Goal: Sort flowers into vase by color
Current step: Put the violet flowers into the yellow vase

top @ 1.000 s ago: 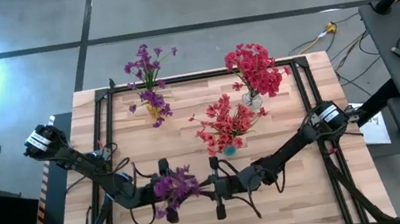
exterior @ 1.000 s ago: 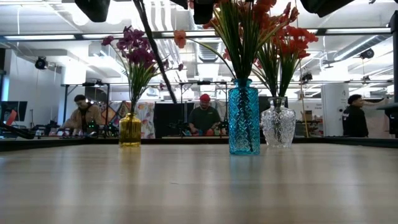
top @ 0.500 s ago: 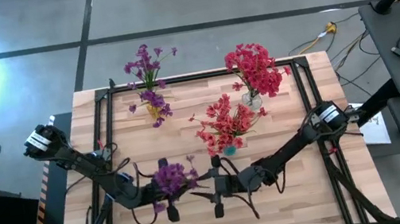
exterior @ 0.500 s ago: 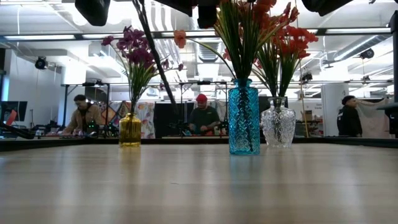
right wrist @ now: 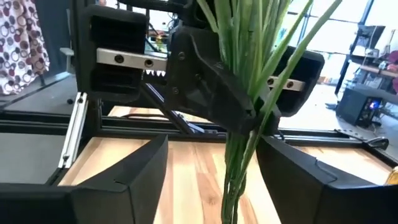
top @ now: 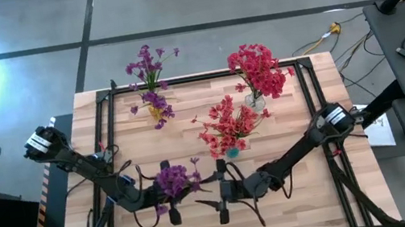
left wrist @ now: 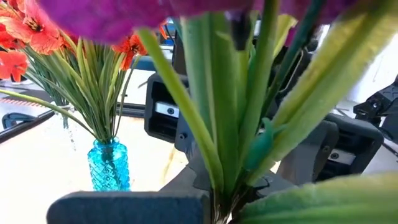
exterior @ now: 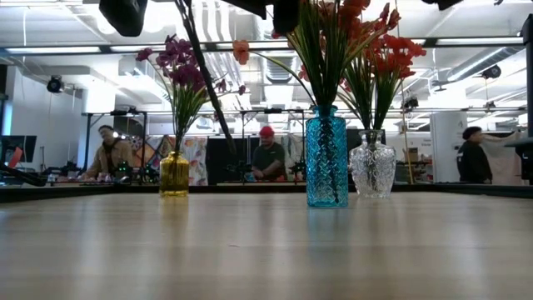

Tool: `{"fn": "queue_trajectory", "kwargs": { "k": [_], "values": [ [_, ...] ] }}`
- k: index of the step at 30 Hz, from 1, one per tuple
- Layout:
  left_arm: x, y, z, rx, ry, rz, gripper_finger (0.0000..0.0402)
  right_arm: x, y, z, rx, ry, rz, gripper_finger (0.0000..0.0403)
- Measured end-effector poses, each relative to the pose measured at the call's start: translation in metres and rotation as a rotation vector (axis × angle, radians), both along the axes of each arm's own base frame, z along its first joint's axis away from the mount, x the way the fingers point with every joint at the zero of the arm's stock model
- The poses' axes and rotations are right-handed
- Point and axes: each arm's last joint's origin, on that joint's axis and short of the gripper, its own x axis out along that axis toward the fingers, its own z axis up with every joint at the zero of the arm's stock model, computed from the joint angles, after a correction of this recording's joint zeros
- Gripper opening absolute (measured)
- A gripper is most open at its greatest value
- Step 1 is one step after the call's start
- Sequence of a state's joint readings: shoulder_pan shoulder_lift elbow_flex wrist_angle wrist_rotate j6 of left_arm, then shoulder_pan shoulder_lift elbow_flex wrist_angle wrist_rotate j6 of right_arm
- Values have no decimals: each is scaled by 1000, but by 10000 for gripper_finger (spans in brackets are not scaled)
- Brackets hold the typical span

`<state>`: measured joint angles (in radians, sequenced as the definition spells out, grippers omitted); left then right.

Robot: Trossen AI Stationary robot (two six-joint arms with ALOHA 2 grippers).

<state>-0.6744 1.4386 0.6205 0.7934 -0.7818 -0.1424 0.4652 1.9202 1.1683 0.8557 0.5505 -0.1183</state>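
Purple flowers [top: 171,180] on green stems; red blossoms [top: 225,124] above a teal, diamond-textured vase [exterior: 326,157]; yellow vase [exterior: 174,173] (amber glass), clear vase [exterior: 372,169]; pale wooden table [top: 298,204].

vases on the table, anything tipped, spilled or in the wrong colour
Nothing stands out. The yellow vase holds purple flowers, the blue vase and clear vase hold red ones, and all three stand upright. One purple sprig is not in a vase; the left claw is shut on its stems.

Three vases stand across the far half of the table [top: 337,190]: yellow vase [exterior: 174,174], blue vase [exterior: 326,157], clear vase [exterior: 372,169]. Near edge unobstructed.
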Motion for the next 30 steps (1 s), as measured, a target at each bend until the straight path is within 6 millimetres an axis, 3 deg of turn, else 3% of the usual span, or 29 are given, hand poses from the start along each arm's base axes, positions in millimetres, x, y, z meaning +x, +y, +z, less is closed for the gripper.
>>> {"fn": "queue_trajectory", "kwargs": {
  "k": [7,13,21,30],
  "values": [
    [-9,0,2,-28,43,22,2,-5,-1,7,43,76,-1,283],
    [-24,10,18,-86,72,25,1,-13,4,14,59,118,16,310],
    [-48,30,29,-161,159,52,1,-22,13,22,46,133,46,316],
    [-67,48,41,-145,170,119,1,-24,13,18,43,177,42,315]
  ]
}}
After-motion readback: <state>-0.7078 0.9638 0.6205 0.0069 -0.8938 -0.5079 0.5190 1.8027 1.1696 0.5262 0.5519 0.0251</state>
